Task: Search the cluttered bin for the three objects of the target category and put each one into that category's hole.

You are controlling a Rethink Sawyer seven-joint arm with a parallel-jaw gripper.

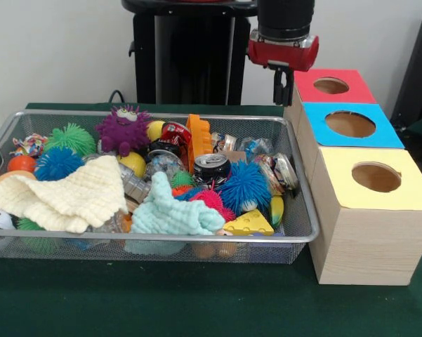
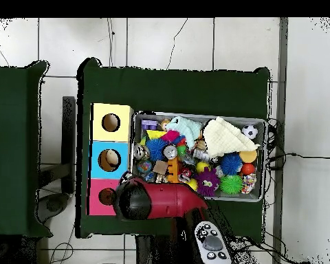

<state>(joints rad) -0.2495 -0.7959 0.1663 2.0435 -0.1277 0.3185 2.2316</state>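
The wire mesh bin (image 1: 305, 237) sits on the green table and is piled with toys. Among them are a cream knitted cloth (image 1: 70, 196), a mint cloth (image 1: 172, 214), a soda can (image 1: 212, 167), a purple fuzzy monster (image 1: 123, 130), a blue spiky ball (image 1: 244, 186) and a cheese wedge (image 1: 247, 223). The bin also shows in the overhead view (image 2: 267, 158). My gripper (image 1: 283, 98) hangs above the bin's far right corner, beside the red-topped box (image 1: 354, 95). I see nothing held in it. In the overhead view the arm (image 2: 164, 203) hides it.
Three wooden boxes with round holes stand in a row right of the bin: red-topped farthest from the camera, then blue-topped (image 1: 386, 133), then yellow-topped (image 1: 407, 189). The robot's pedestal (image 1: 189, 49) stands behind the bin. Overhead, a second green table (image 2: 9, 137) is at the left.
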